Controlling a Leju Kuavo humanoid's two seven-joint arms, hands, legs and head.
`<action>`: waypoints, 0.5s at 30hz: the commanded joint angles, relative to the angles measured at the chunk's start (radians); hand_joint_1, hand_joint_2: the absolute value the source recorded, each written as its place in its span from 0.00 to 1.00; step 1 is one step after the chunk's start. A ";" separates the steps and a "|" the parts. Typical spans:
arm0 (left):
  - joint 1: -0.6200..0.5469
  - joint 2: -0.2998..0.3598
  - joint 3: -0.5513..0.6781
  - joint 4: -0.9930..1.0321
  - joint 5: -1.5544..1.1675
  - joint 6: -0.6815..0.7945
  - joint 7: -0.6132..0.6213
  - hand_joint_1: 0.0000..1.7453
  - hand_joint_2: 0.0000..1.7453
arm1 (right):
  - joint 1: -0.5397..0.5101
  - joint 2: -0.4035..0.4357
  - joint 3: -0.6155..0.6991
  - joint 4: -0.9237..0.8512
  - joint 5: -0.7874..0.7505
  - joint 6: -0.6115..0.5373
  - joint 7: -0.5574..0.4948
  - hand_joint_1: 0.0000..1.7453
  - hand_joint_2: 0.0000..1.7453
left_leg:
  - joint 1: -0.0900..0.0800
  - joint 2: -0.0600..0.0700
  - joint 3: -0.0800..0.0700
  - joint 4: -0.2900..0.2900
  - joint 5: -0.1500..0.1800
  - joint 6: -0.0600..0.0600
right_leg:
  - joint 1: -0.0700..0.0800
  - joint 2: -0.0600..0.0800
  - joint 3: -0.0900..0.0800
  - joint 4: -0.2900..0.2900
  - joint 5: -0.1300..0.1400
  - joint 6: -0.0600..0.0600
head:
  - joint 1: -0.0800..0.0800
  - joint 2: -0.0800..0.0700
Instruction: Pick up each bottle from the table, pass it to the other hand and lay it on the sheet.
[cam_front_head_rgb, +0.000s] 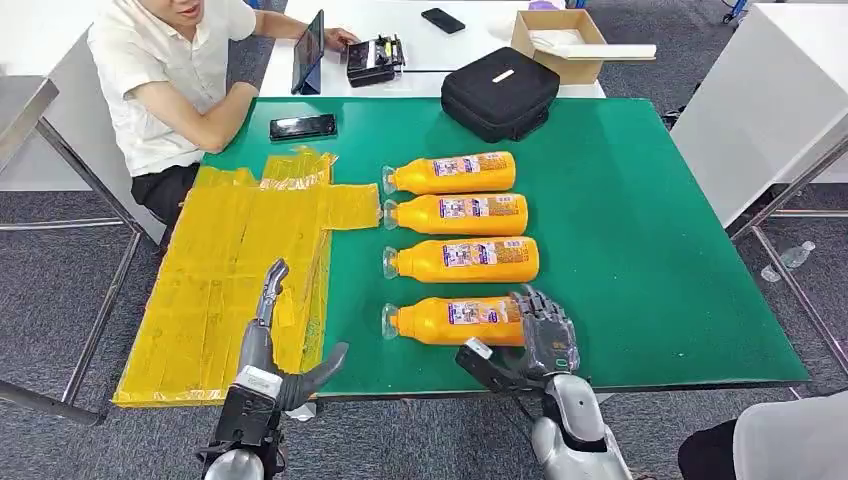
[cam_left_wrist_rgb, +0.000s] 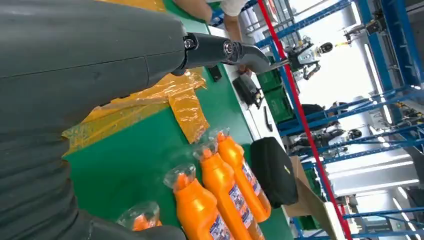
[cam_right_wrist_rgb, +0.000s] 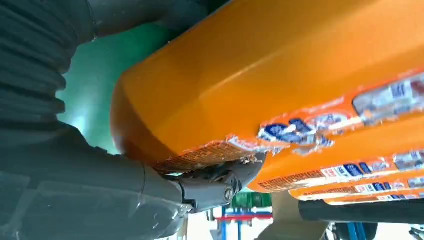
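Four orange bottles lie side by side on the green table (cam_front_head_rgb: 640, 230), caps pointing at the yellow sheet (cam_front_head_rgb: 220, 270). My right hand (cam_front_head_rgb: 540, 335) grips the base end of the nearest bottle (cam_front_head_rgb: 450, 320), which still rests on the table. Its fingers drape over the top and its thumb (cam_right_wrist_rgb: 200, 187) presses the near side of the bottle (cam_right_wrist_rgb: 280, 75). The other three bottles (cam_front_head_rgb: 463, 260), (cam_front_head_rgb: 458, 213), (cam_front_head_rgb: 452, 172) lie farther back. My left hand (cam_front_head_rgb: 270, 350) hovers open over the sheet's front edge, fingers (cam_left_wrist_rgb: 225, 50) straight and holding nothing.
A person (cam_front_head_rgb: 180, 70) sits at the table's far left corner, beside a black phone (cam_front_head_rgb: 302, 127). A black bag (cam_front_head_rgb: 499, 92) lies at the table's back edge. Behind it stand a cardboard box (cam_front_head_rgb: 560, 40) and a tablet (cam_front_head_rgb: 308, 50).
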 joint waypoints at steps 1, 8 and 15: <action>-0.046 -0.027 -0.029 0.079 0.007 -0.002 -0.005 0.00 1.00 | -0.010 -0.013 -0.024 0.118 -0.060 0.026 -0.027 1.00 1.00 | 0.000 -0.002 0.003 -0.001 -0.001 0.000 | 0.001 -0.003 0.005 -0.002 -0.001 -0.003 | 0.000 0.000; -0.046 -0.027 -0.029 0.079 0.008 -0.002 -0.006 0.00 1.00 | -0.010 -0.012 -0.028 0.121 -0.070 0.026 -0.030 1.00 1.00 | 0.000 -0.002 0.004 -0.001 -0.001 0.001 | 0.001 -0.003 0.005 -0.002 -0.001 -0.003 | 0.000 0.000; -0.046 -0.027 -0.033 0.072 0.023 -0.004 -0.014 0.00 1.00 | -0.011 -0.019 -0.049 0.138 -0.128 0.031 -0.046 1.00 1.00 | 0.000 -0.002 0.004 -0.001 0.000 0.000 | 0.001 -0.003 0.005 -0.002 -0.001 -0.003 | 0.000 0.000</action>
